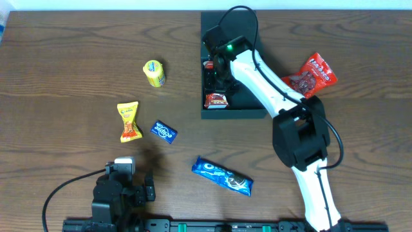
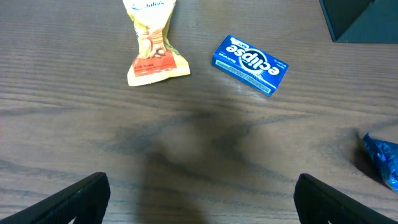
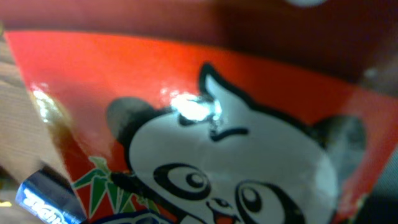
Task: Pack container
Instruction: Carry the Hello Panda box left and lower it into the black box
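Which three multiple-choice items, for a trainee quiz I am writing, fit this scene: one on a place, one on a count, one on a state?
1. Where is the Eclipse gum box?
A. stacked on another snack
B. flat on the table beside the yellow-orange snack packet
C. gripped and lifted

2. How many snacks lie outside the container?
A. two
B. five
C. nine

3. How is the left hand?
A. open, nothing between its fingers
B. shut on a packet
C. inside a box

Key:
1 B: the overhead view shows it on the wood next to that packet.
2 B: the yellow tub, snack packet, gum box, Oreo packet and red bag lie outside.
3 A: the left wrist view shows both fingers wide apart over bare wood.
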You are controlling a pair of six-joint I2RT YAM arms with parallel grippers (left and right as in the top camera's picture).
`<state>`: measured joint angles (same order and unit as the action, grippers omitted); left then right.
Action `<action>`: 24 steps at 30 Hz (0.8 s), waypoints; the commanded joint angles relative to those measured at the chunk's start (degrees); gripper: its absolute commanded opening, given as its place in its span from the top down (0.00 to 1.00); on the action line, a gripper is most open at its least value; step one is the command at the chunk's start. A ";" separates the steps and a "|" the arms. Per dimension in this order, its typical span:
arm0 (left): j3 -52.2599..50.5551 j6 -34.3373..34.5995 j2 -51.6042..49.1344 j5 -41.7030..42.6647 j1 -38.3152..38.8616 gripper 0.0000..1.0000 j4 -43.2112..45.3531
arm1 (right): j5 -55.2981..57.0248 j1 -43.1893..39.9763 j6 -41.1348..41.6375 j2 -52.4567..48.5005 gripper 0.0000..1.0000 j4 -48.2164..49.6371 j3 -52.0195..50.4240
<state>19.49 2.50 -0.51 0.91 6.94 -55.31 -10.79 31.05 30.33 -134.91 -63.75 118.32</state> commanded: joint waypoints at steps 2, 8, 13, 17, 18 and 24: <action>-1.79 -0.81 0.31 0.02 -0.22 0.05 -1.68 | -0.39 0.55 -0.61 -0.33 0.55 0.61 1.22; -1.79 -0.81 0.31 0.02 -0.22 0.05 -1.68 | -0.42 0.55 -0.61 -0.33 0.54 0.76 1.22; -1.79 -0.81 0.31 0.02 -0.22 0.05 -1.68 | -0.42 0.55 -0.61 -0.33 0.46 0.76 1.22; -1.79 -0.81 0.31 0.02 -0.22 0.05 -1.68 | -0.46 0.55 -0.63 -0.33 0.30 0.74 1.22; -1.79 -0.83 0.31 0.02 -0.22 0.04 -1.68 | -0.44 0.55 -0.61 -0.33 0.29 0.72 1.22; -1.79 -0.81 0.31 0.02 -0.22 0.05 -1.68 | -1.62 0.52 -0.61 0.04 0.23 0.70 1.44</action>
<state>19.49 2.50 -0.51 0.91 6.94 -55.31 -10.74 31.05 29.91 -135.33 -63.13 118.34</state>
